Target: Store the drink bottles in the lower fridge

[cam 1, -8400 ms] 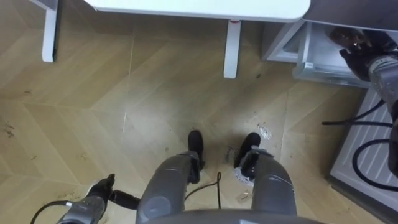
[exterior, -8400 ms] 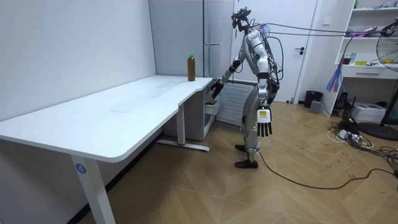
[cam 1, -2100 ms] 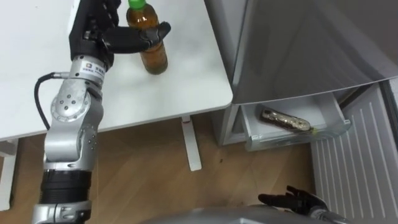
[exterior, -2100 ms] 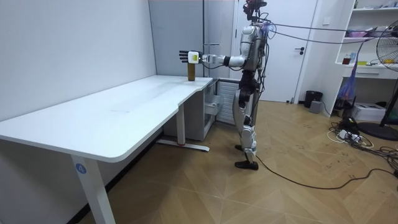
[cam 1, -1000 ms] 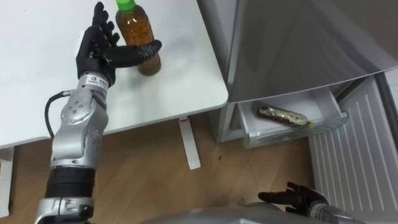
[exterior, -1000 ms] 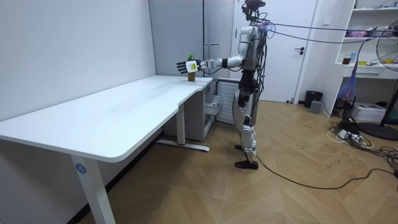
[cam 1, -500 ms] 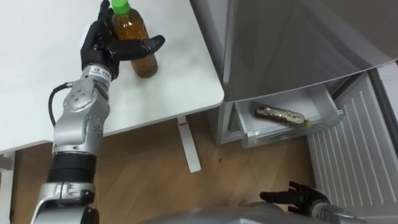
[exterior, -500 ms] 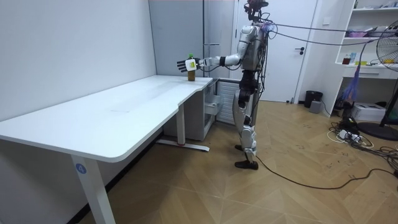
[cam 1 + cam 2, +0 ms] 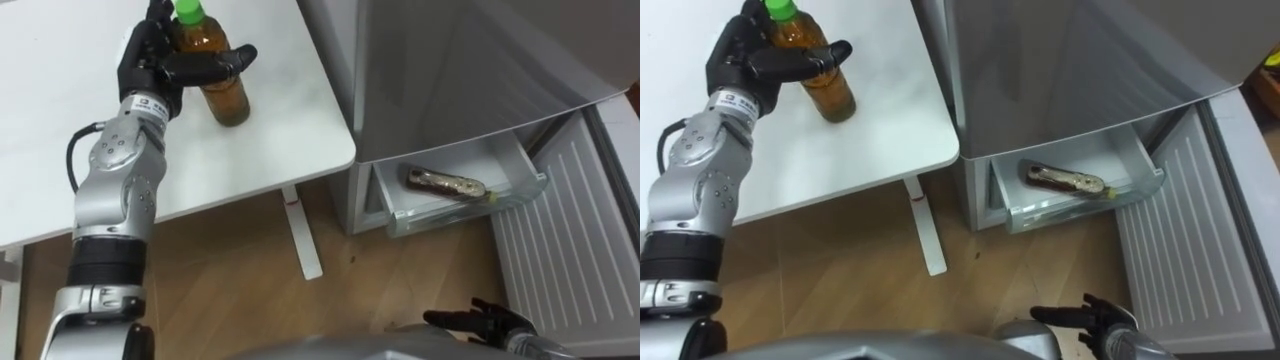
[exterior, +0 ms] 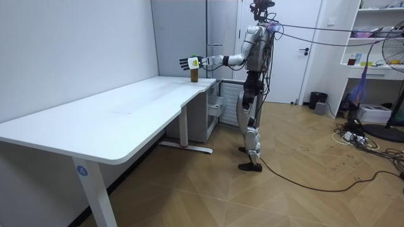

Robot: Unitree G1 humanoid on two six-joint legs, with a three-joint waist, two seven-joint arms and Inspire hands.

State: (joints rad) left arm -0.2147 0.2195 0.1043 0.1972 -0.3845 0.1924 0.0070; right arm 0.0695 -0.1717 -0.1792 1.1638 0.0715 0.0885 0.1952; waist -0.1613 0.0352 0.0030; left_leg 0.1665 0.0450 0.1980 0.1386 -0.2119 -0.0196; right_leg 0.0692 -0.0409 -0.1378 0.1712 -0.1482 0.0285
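Note:
A brown drink bottle (image 9: 224, 92) with a green cap stands upright near the corner of the white table (image 9: 270, 150). My left hand (image 9: 146, 62) is at the bottle: the straight fingers are behind it and the thumb (image 9: 212, 60) lies across its front. The hand is open. A second bottle (image 9: 449, 184) lies flat in the open lower fridge drawer (image 9: 462, 216). My right hand (image 9: 480, 320) hangs low by my side, fingers relaxed. In the room view I stand beside the fridge, left arm stretched out to the bottle (image 10: 194, 71).
The grey fridge body (image 9: 470, 60) rises right of the table. Its open lower door (image 9: 560, 250) with a ribbed inner face stands at the right. A white table leg (image 9: 303, 240) comes down onto the wooden floor (image 9: 230, 280).
Over the last second my left hand has stayed open at the bottle, the thumb still across its front. The bottle still stands on the table. The view has shifted slightly.

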